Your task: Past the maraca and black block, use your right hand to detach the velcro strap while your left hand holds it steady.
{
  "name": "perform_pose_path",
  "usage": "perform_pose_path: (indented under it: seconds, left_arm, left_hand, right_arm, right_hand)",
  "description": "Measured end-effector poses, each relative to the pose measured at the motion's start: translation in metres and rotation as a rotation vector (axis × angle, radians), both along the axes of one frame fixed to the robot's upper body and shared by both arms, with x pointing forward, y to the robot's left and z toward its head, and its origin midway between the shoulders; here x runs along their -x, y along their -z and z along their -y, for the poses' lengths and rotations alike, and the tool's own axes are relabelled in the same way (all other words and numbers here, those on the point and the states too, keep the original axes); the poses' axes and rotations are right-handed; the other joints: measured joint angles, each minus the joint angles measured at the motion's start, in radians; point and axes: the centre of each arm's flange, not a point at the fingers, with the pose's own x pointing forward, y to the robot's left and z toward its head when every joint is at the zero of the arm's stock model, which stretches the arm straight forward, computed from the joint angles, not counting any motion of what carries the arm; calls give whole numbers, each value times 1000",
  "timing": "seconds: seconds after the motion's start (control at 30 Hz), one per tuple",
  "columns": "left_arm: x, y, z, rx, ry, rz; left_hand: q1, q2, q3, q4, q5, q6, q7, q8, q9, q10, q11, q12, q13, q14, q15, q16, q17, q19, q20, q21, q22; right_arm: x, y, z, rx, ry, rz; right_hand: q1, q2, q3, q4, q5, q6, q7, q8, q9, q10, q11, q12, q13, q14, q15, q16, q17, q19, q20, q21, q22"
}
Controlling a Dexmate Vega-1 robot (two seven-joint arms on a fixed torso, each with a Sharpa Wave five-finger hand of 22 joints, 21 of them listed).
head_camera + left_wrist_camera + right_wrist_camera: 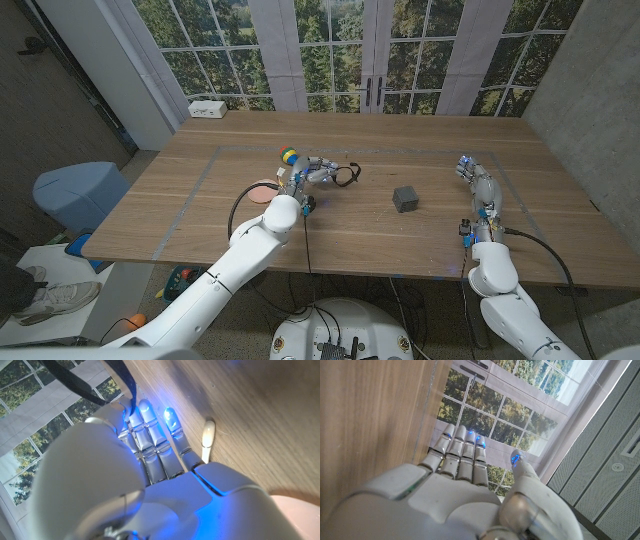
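The black velcro strap (347, 176) hangs in a loop from my left hand, to the right of the maraca (289, 157) with its yellow, green and blue head. My left hand (318, 172) is at the strap's left end. In the left wrist view the strap (85, 385) runs down between the thumb and the fingers (150, 425), which seem to pinch it. A cream handle (207, 440) lies beside those fingers. The black block (405, 198) sits to the right of the strap. My right hand (475, 178) stands well to the right of the block, holding nothing, fingers (462, 455) straight and thumb apart.
A pink disc (262, 192) lies near my left forearm, close to the maraca. A white box (208, 109) sits at the table's far left corner. Windows stand behind the table's far edge. A blue bin (82, 195) is on the floor at the left.
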Motion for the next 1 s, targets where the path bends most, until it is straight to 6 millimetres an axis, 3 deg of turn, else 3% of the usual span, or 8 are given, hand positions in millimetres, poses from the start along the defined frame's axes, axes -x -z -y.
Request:
perform_pose_path:
  seconds: [0.27,0.37,0.77,1.0]
  left_arm:
    - [-4,-5,4,75,78,-29]
    - [-6,-8,7,114,117,-45]
    - [-17,-16,18,237,250,-105]
    - [-23,-20,23,297,308,-137]
  left_hand:
    - [-1,-1,0,0,8,0,0,-8,0,2,-2,-8,0,0,0,-8,5,-4,4,4,0]
    - [-1,-1,-4,4,8,0,0,-15,-1,3,-3,-9,0,0,0,-8,5,-8,0,4,0]
    - [-1,-1,-9,0,14,5,5,-26,0,3,-3,-22,6,0,0,-15,9,-8,0,7,0]
    - [-1,-1,-11,2,17,13,13,-30,-7,11,-10,-31,2,0,0,-22,14,-8,0,11,0]
  right_arm:
    - [3,-2,0,14,-26,-23]
    - [4,-3,-1,31,-42,-36]
    - [11,-12,-6,108,-95,-78]
    - [13,-19,-10,151,-119,-95]
  right_hand:
    - [31,-13,-8,-8,0,23,-2,12,3,50,-15,29,25,30,-16,39,36,7,-7,5,4]
    - [41,-4,-8,-8,0,23,-2,12,6,53,-18,33,31,30,-16,42,46,7,-7,5,4]
    - [93,-43,-17,-25,7,63,-5,27,11,73,-27,51,62,37,-34,74,87,25,11,9,4]
    - [122,-38,-17,-25,8,70,-13,35,10,83,-38,63,80,26,-45,86,109,32,18,9,4]
